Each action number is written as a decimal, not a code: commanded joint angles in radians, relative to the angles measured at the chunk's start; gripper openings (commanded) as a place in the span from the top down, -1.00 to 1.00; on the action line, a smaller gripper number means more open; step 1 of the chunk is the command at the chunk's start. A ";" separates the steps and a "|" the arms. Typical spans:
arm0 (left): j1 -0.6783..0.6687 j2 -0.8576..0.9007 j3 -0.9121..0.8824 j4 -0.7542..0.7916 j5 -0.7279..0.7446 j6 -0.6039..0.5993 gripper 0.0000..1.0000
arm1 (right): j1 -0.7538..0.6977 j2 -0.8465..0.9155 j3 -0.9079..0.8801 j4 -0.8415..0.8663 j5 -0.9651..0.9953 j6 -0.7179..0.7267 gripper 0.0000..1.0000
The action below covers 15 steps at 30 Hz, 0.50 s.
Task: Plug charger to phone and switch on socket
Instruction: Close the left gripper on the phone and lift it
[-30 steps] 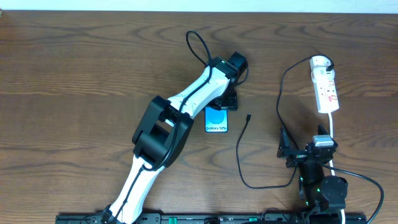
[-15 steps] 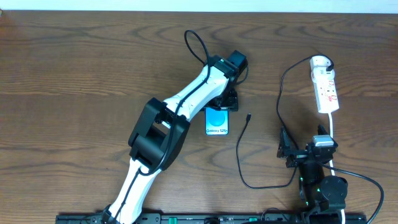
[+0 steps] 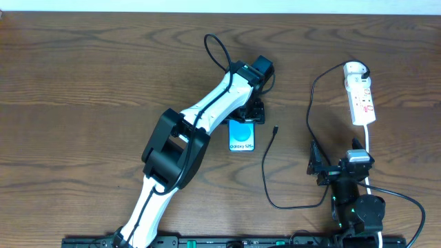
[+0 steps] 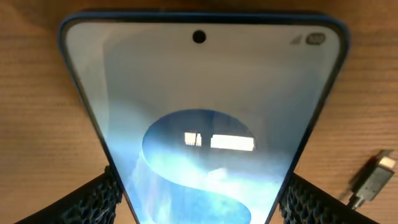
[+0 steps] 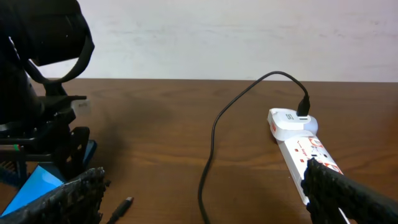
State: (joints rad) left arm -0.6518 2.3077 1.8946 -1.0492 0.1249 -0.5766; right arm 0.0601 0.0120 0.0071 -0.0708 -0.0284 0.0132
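Shifted slightly right, the phone (image 3: 241, 136) lies near-to-far, clamped widthwise by the left jaws. Nearest, the right jaws hang released; beyond them the charger tip (image 3: 275, 129) lies just right of the phone, socket (image 3: 360, 96) farthest.

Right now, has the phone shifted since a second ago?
Yes. The phone has slid slightly toward the robot's side, judged against the unmoved charger tip.
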 commanded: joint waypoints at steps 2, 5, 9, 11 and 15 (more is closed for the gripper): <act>0.000 -0.039 -0.051 0.039 -0.013 -0.002 -0.61 | -0.006 -0.005 -0.002 -0.004 0.004 -0.011 -0.98; 0.000 -0.039 -0.085 0.074 -0.016 -0.001 -0.61 | -0.006 -0.005 -0.002 -0.004 0.004 -0.011 -0.98; 0.000 -0.039 -0.107 0.095 -0.048 -0.001 -0.61 | -0.006 -0.005 -0.002 -0.004 0.004 -0.011 -0.99; 0.000 -0.039 -0.107 0.094 -0.051 -0.001 -0.76 | -0.006 -0.005 -0.002 -0.004 0.004 -0.011 -0.99; 0.000 -0.039 -0.107 0.094 -0.050 -0.002 -0.96 | -0.006 -0.005 -0.002 -0.004 0.004 -0.011 -0.98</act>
State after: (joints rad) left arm -0.6518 2.2910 1.8019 -0.9520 0.1024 -0.5777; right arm 0.0601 0.0120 0.0071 -0.0704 -0.0284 0.0132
